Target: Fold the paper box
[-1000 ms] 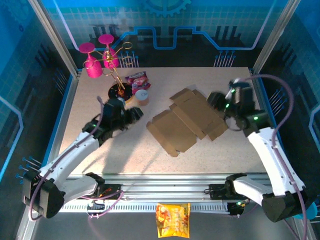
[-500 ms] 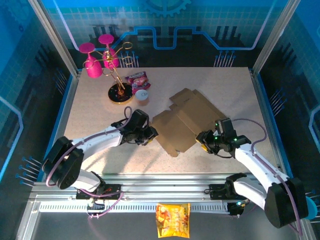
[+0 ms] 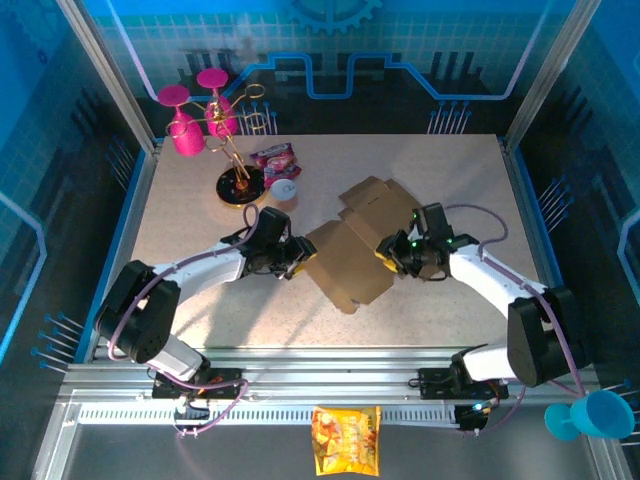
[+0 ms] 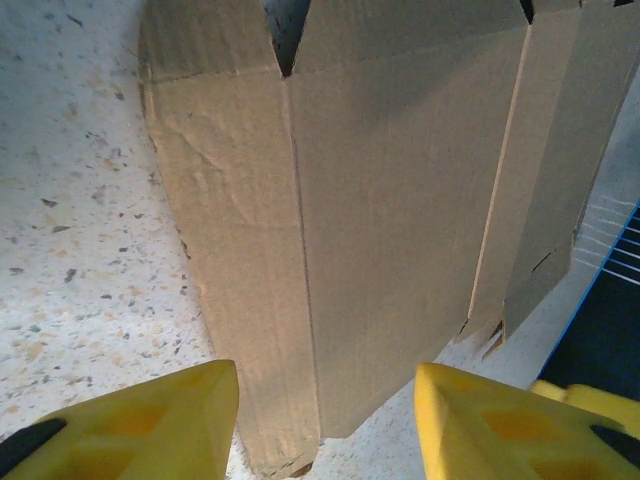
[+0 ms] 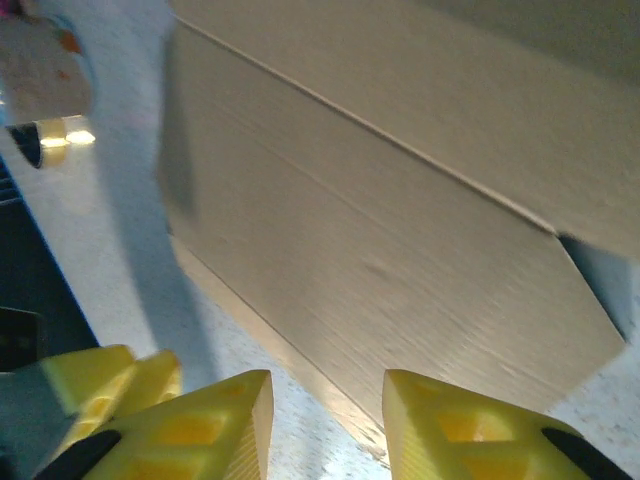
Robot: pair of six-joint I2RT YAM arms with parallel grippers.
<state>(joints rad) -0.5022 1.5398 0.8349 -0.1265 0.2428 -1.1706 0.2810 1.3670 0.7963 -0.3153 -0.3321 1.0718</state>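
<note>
Paper box point(image 3: 365, 240): unfolded, a flat die-cut brown sheet lying on the speckled table point(image 3: 200, 320), about mid-table and slightly right of centre. It lies diagonally, long axis running from near-left to far-right. Creases and notched flaps are visible; no panel is raised.

Left gripper point(image 3: 297, 256): at the sheet's left edge, low over the table. In the left wrist view its yellow fingers point(image 4: 150, 420) stand well apart, and the near end of a cardboard panel lies flat in the gap between them. The jaws are released, with nothing clamped.

Right gripper point(image 3: 388, 255): over the right-middle part of the sheet, pointing towards the left one. In the right wrist view the yellow fingers point(image 5: 200, 430) are parted by a narrower gap. A corner of the sheet's edge lies just ahead of that gap. Not clenched, and no hold on the cardboard.

Surroundings:
- Far-left corner: a gold stand on a black round base point(image 3: 243, 185), with pink glasses point(image 3: 190, 125) hung upside down on it.
- Just right of the base: a pink snack packet point(image 3: 273, 158) and a small white-topped cup point(image 3: 285, 189).
- Off the table at the near edge: an orange-yellow snack packet point(image 3: 346, 440).
- Bottom right: a blue cup point(image 3: 590, 412).
</note>
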